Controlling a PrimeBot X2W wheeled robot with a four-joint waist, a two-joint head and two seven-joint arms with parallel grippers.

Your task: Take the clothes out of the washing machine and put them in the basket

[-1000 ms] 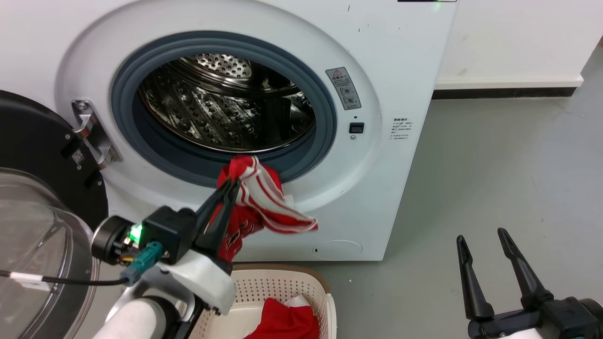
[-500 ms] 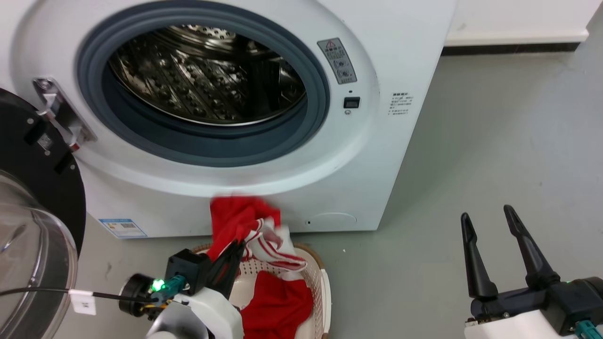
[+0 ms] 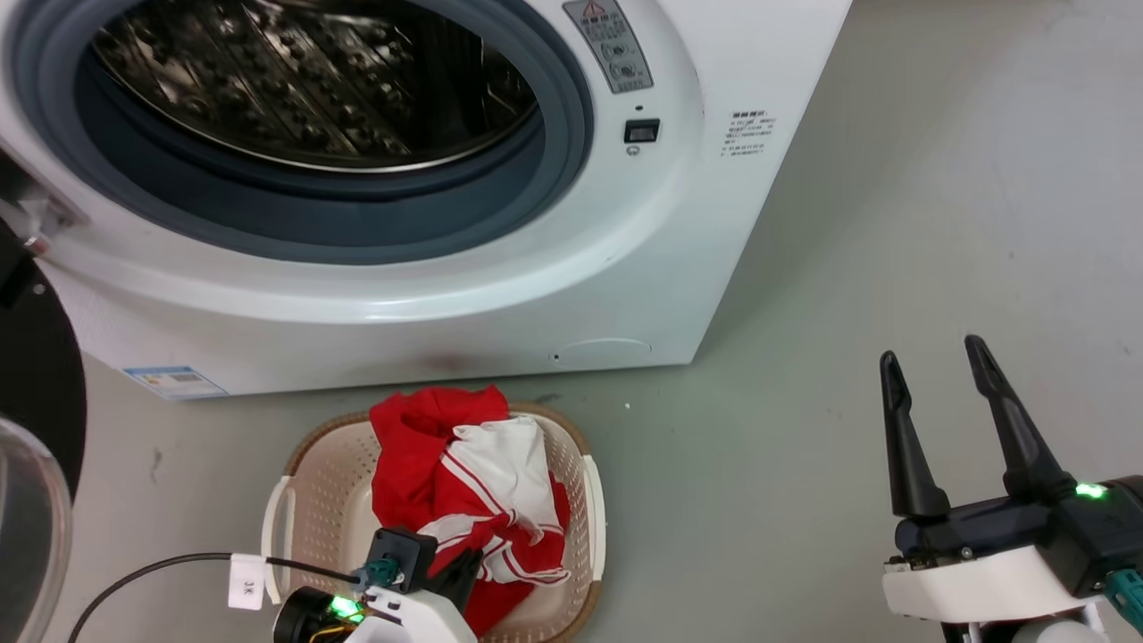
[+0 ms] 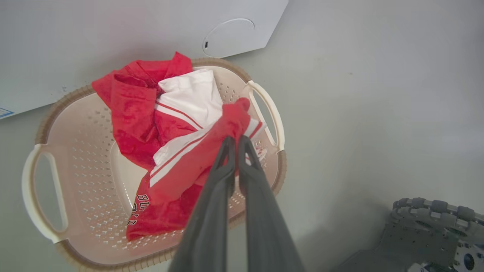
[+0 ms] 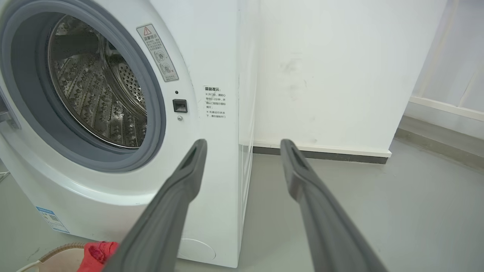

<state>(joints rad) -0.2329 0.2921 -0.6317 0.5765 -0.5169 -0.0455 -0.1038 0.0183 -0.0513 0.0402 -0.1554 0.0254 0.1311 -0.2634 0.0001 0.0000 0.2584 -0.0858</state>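
The white washing machine [image 3: 679, 232] stands with its porthole open, and its steel drum [image 3: 304, 80] shows bare metal. Below it on the floor sits the cream basket [image 3: 304, 482] with red-and-white clothes [image 3: 420, 446] heaped inside. In the left wrist view my left gripper [image 4: 236, 139] is shut on a red fold of the top garment [image 4: 132, 102], just above the basket [image 4: 45, 124]. In the head view the same left gripper [image 3: 464, 572] is at the heap's near side. My right gripper [image 3: 930, 350] hangs open over the floor to the right, with nothing between its fingers [image 5: 242, 143].
The washer's door [image 3: 36, 420], black-rimmed with a glass bowl, stands open at the far left. A tagged cable [image 3: 243, 580] trails from my left wrist. Grey floor stretches right of the machine to a white wall with a dark skirting [image 5: 321, 155].
The head camera has tilted down. My left gripper has carried the red garment from the porthole's lip down into the basket. The right gripper has stayed open.
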